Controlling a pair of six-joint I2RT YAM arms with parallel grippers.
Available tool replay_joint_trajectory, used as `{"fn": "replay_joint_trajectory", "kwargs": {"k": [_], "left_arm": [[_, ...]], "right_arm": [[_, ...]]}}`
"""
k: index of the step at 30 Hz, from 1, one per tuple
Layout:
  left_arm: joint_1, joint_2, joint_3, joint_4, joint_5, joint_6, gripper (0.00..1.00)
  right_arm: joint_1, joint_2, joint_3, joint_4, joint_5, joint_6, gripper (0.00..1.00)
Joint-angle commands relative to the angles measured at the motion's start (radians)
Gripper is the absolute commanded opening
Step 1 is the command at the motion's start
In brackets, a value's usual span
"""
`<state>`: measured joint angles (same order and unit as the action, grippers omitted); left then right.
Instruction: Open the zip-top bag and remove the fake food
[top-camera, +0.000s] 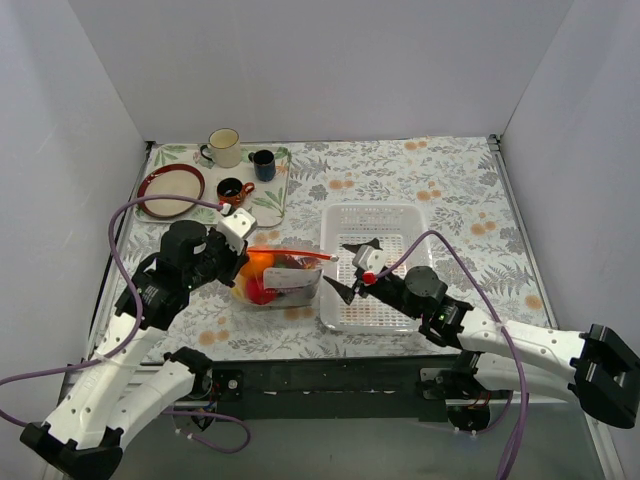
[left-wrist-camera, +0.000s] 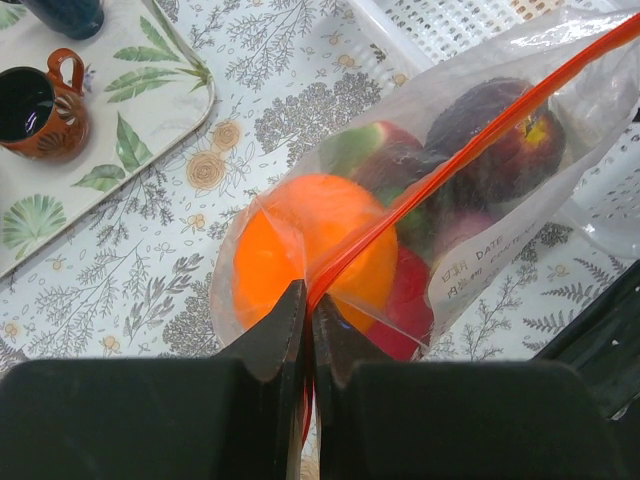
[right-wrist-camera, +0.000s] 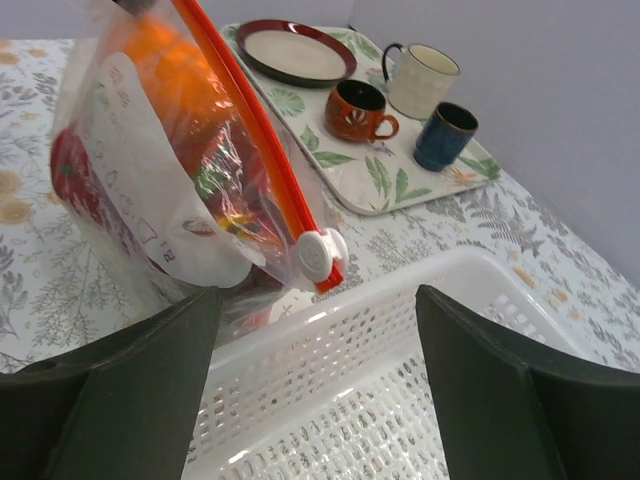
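The clear zip-top bag (top-camera: 278, 277) stands on the table left of the white basket, its orange-red zip strip (top-camera: 288, 254) held level. Inside are fake food pieces: an orange ball (left-wrist-camera: 300, 250), red pieces (left-wrist-camera: 410, 300), a green-and-red piece (left-wrist-camera: 365, 150). My left gripper (left-wrist-camera: 308, 300) is shut on the left end of the zip strip (left-wrist-camera: 450, 165). My right gripper (top-camera: 352, 268) is open above the basket's left part, facing the strip's white slider (right-wrist-camera: 322, 254) at its right end, apart from it. The bag also shows in the right wrist view (right-wrist-camera: 150, 170).
A white perforated basket (top-camera: 400, 222) sits right of the bag. A leaf-print tray (top-camera: 272, 205) at the back left carries a cream mug (top-camera: 224, 147), a blue mug (top-camera: 263, 164) and an orange mug (top-camera: 231, 189). A red-rimmed plate (top-camera: 171, 190) lies on it.
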<state>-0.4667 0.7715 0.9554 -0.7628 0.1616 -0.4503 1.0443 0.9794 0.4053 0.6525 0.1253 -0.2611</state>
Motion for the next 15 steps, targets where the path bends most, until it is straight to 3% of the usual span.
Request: {"fn": "replay_joint_trajectory", "kwargs": {"k": [1, 15], "left_arm": [[0.003, -0.032, -0.023, 0.002, 0.006, 0.053, 0.0], [0.003, -0.029, -0.015, 0.005, 0.024, 0.058, 0.0]], "right_arm": [[-0.029, -0.03, 0.073, 0.003, -0.19, -0.021, 0.83], [-0.035, 0.045, 0.125, 0.003, -0.273, 0.01, 0.45]]}}
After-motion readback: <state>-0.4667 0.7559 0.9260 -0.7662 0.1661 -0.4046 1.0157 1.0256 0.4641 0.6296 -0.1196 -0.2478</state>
